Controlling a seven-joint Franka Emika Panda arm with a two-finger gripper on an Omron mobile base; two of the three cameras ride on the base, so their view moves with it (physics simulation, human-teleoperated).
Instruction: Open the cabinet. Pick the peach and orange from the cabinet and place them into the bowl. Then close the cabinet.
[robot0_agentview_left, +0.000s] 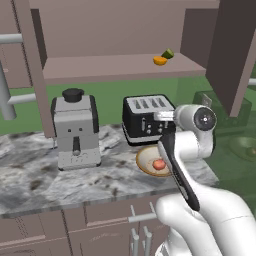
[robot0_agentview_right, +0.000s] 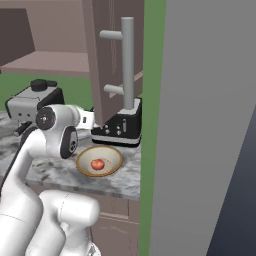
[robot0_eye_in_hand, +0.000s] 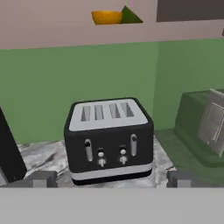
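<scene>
So the cabinet (robot0_agentview_left: 120, 45) is wide open, both doors swung out, and its shelf carries the last fruit we care about. Below it the marble surface (robot0_agentview_left: 45, 185) holds a grey coffee machine (robot0_agentview_left: 75, 131), a black toaster (robot0_agentview_left: 148, 119) and, just in front of the toaster, the bowl (robot0_agentview_left: 146, 161).

The peach (robot0_agentview_left: 159, 164) is already sitting in the bowl, so by my reckoning that half is done. The orange (robot0_agentview_left: 160, 60) is up on the cabinet shelf near its right end, touching or nearly touching a dark green pointed fruit (robot0_agentview_left: 168, 53) just behind it.

The tool (robot0_eye_in_hand: 111, 179) hangs low over the surface, pointed at the toaster's front, with the bowl roughly under the arm. The two tips sit far apart at the bottom of the hand view with nothing between them, so it's released and empty.

How I'd play the next bit: lift well clear of the toaster first, then go in toward the shelf's right end. Watch the right door, it hangs close to that side. Come at the orange from the front and a bit left so the fingers close on it alone and don't shove the green one. It's a half with a flat top and may rock or slide if nudged, so center before squeezing.
</scene>
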